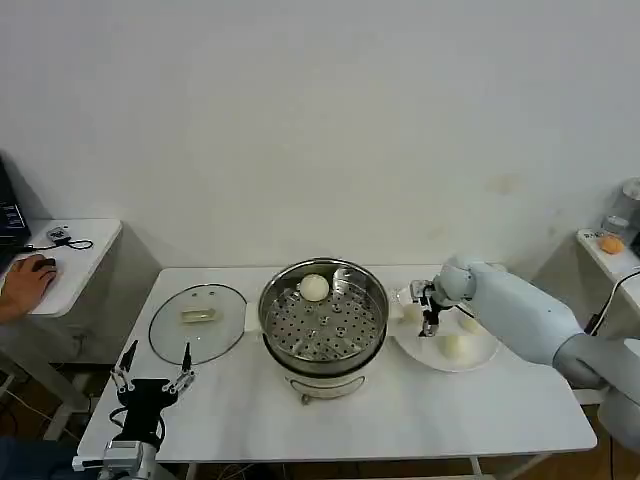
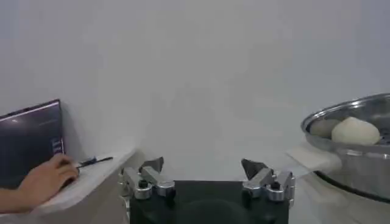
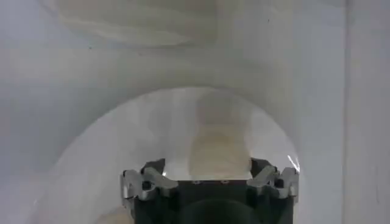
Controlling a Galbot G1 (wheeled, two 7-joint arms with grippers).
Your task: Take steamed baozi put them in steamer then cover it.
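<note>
Right gripper (image 1: 430, 312): sat over the white plate (image 1: 480, 357), between buns; fingers apart w/ nothing clamped. Wrist view showed plate surface close below the spread fingers (image 3: 153, 171).
Left gripper (image 1: 152, 371): parked at front-left table (image 1: 400, 420) edge, fingers spread wide, empty.
Steamed baozi: one bun (image 1: 314, 288) already on the perforated tray at the back of the steamer (image 1: 323, 322); three on the plate, incl. one (image 1: 455, 345) just in front of the gripper.
Cover (image 1: 197, 322): lay flat on table left of steamer, handle up, apart from the pot.
Stage (est.): going for 2nd bun; three left, then lid.
Risk 1: soft dough, so hard squeeze prob. dents or tears it; light squeeze lets it slip en route.
Risk 2: buns sat close, so a finger coming down could nudge a neighbour off the plate.
Risk 3: plate was light; a low approach might shove it toward the steamer.
</note>
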